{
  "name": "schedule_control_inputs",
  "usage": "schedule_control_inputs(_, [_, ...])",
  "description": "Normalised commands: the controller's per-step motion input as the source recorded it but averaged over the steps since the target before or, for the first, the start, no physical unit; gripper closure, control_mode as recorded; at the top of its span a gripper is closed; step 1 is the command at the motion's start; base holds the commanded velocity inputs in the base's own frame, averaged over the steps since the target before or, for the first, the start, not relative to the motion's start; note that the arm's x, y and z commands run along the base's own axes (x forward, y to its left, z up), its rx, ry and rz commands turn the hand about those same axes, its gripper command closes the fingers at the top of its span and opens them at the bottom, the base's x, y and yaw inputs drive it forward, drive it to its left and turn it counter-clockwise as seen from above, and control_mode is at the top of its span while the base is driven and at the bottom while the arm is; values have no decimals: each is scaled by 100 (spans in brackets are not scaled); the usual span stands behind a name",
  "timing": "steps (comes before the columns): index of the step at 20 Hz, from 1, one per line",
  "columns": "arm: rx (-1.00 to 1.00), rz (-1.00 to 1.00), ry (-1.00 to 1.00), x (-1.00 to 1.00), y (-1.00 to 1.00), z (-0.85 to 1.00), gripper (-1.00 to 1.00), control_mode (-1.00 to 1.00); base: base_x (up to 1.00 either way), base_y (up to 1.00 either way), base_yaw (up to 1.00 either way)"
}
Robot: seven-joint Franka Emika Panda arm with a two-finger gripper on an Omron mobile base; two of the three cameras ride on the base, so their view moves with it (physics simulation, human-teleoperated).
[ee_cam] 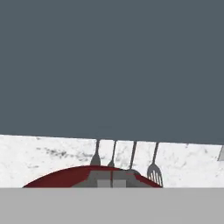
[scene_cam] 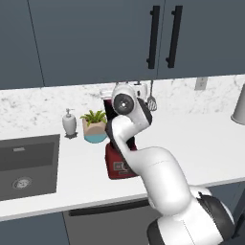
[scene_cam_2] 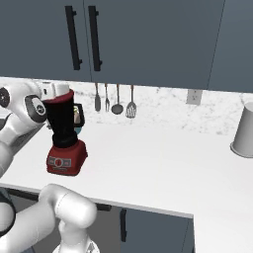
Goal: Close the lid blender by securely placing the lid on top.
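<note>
1. My gripper sits right at the top of the blender, fingers drawn fully together; the fingertips themselves are hard to make out against the white hand.
2. In the hand view the lid lies directly under me, a red arc with a grey centre, its lower part hidden by the flat grey band across the bottom. In the right base view its red rim caps the dark jar.
3. I cannot tell whether my fingers pinch the lid's centre or merely press on it.
4. In the left base view my own arm covers most of the blender; just the red base and a sliver of jar show.
5. Beyond my hand, utensils hang on the marble backsplash, their handles cut off by the dark cabinets above.
</note>
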Motion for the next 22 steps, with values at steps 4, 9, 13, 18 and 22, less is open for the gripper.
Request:
schedule_control_inputs(4, [14, -8, 31, -9, -13, -53, 100, -100, 0, 0, 0])
schedule_control_inputs(9, [6, -3, 17, -32, -3, -38, 100, -100, 0, 0, 0])
schedule_control_inputs(13, [0, 0, 3, -89, -5, -19, 100, -100, 0, 0, 0])
schedule_control_inputs(18, [0, 0, 0, -100, -28, -11, 100, -100, 0, 0, 0])
schedule_control_inputs(22, [2, -2, 0, -76, -62, 1, 100, -100, 0, 0, 0])
